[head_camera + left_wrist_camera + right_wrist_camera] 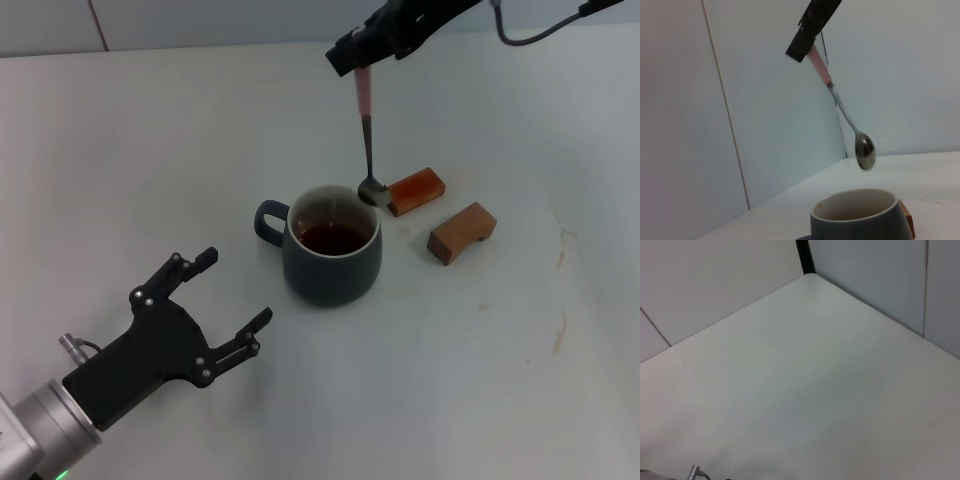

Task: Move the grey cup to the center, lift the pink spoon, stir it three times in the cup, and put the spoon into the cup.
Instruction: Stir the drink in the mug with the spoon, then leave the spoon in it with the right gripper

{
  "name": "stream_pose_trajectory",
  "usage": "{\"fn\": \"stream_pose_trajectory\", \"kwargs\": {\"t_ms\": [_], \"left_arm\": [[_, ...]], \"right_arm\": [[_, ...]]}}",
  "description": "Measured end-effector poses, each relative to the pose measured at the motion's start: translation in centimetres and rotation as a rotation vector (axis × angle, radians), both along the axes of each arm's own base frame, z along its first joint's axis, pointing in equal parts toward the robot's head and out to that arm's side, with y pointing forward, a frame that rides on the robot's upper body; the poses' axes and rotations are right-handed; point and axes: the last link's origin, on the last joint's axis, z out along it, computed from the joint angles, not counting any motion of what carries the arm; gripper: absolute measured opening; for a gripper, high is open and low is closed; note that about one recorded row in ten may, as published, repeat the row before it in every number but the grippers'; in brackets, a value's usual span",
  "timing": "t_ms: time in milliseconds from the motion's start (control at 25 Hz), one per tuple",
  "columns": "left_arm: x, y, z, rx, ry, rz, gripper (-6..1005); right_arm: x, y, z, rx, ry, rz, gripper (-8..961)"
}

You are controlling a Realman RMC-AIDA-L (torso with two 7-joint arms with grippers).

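A grey cup holding dark liquid stands near the middle of a white tabletop, its handle pointing left. A pink spoon is held in the air above the cup's far right rim, hanging bowl down and slightly tilted; its bowl is clear of the liquid. Its pink handle is pinched at the top by the right hand, which reaches in from the far right. Two wooden blocks lie just right of the cup. The left hand rests near left of the cup with fingers spread, holding nothing. Because only the handle tip is pinched, the spoon could swing, strike the rim or slip during lowering, and liquid could be splashed out.
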Motion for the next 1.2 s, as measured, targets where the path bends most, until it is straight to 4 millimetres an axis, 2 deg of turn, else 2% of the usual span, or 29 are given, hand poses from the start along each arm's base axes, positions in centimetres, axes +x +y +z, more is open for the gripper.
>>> {"fn": "stream_pose_trajectory", "kwargs": {"t_ms": [320, 760, 960, 1200], "left_arm": [[0.0, 0.0, 0.0, -0.003, -0.002, 0.002, 855], [-0.2, -0.3, 0.0, -0.006, -0.001, 0.01, 854], [-0.4, -0.4, 0.0, -0.005, 0.005, 0.013, 854], [-0.6, -0.4, 0.1, -0.005, 0.011, 0.015, 854]], "right_arm": [[0.8, 0.5, -2.8, -0.05, -0.009, -0.005, 125], [0.8, 0.8, -6.5, -0.088, -0.037, 0.036, 126], [0.5, 1.1, -6.9, -0.081, -0.04, 0.051, 126], [1.1, 1.9, -5.9, -0.034, -0.059, 0.047, 126]]}}
